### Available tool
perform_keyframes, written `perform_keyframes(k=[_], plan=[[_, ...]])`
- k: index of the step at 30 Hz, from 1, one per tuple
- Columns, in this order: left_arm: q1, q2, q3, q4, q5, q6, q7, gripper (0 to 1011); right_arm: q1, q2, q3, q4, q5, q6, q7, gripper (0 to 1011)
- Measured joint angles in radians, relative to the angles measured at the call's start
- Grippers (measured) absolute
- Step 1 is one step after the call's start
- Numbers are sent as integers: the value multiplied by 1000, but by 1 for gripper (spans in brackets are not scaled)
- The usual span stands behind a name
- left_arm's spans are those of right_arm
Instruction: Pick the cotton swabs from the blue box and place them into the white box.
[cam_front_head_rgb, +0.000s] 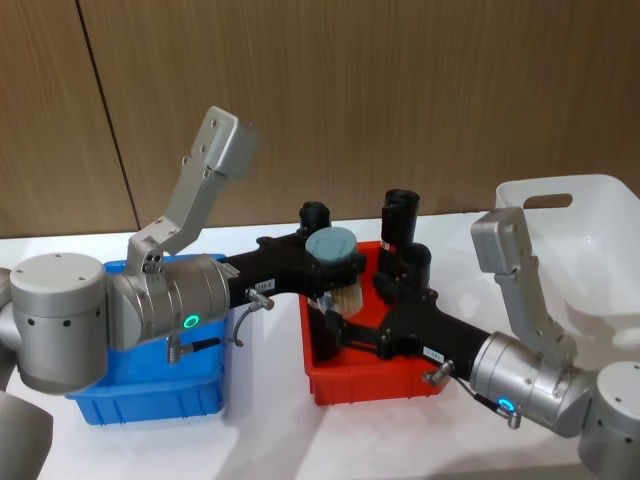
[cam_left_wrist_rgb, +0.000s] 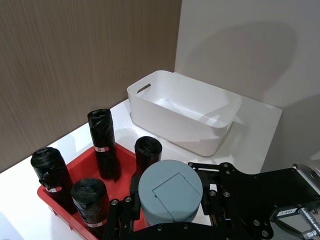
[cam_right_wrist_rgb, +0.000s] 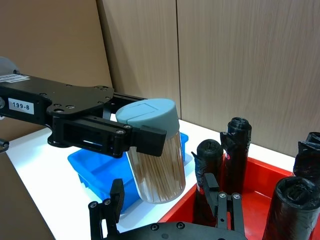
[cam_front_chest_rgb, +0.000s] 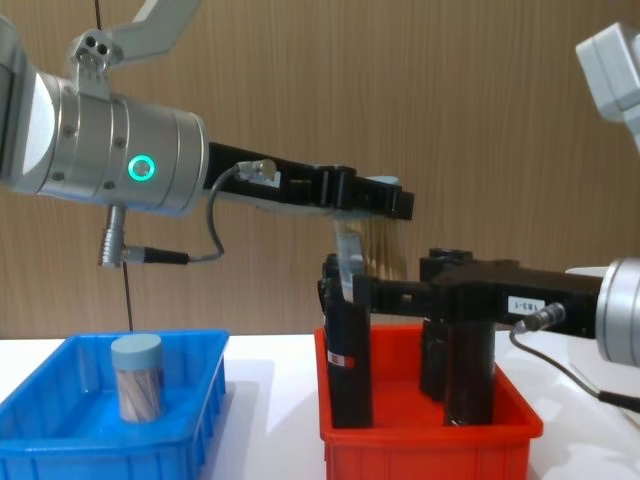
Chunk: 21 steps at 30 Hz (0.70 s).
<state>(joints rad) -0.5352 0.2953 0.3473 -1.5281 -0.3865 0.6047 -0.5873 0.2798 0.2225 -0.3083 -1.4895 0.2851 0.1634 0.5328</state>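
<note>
The left hand (cam_front_head_rgb: 326, 262) is clamped on a cotton swab tub (cam_right_wrist_rgb: 155, 165), gripping it just below the pale blue-grey lid. It holds the tub in the air over the left edge of the red bin (cam_front_head_rgb: 370, 385), lid up and a little tilted, with the tan sticks showing through the clear wall.

The right hand (cam_front_head_rgb: 336, 320) reaches in from the right, across the red bin, to just under the tub. Its fingers (cam_right_wrist_rgb: 116, 199) stand apart on either side of the tub's lower end and do not touch it.

Four black rolls (cam_left_wrist_rgb: 102, 140) with red-white labels stand upright in the red bin. The blue box (cam_front_chest_rgb: 200, 440) sits on the tabletop (cam_front_head_rgb: 270, 440) just left of the red bin, and a second swab tub (cam_front_chest_rgb: 137, 378) stands upright inside it. The white box (cam_front_head_rgb: 600, 210) sits to the right of the red bin, near it but apart.
</note>
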Motion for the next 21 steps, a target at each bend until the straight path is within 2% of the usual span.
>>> perform_keyframes(k=[21], plan=[[0, 0, 0, 0, 0, 0, 0, 669, 33, -11, -10, 25, -6, -5, 14, 1002]])
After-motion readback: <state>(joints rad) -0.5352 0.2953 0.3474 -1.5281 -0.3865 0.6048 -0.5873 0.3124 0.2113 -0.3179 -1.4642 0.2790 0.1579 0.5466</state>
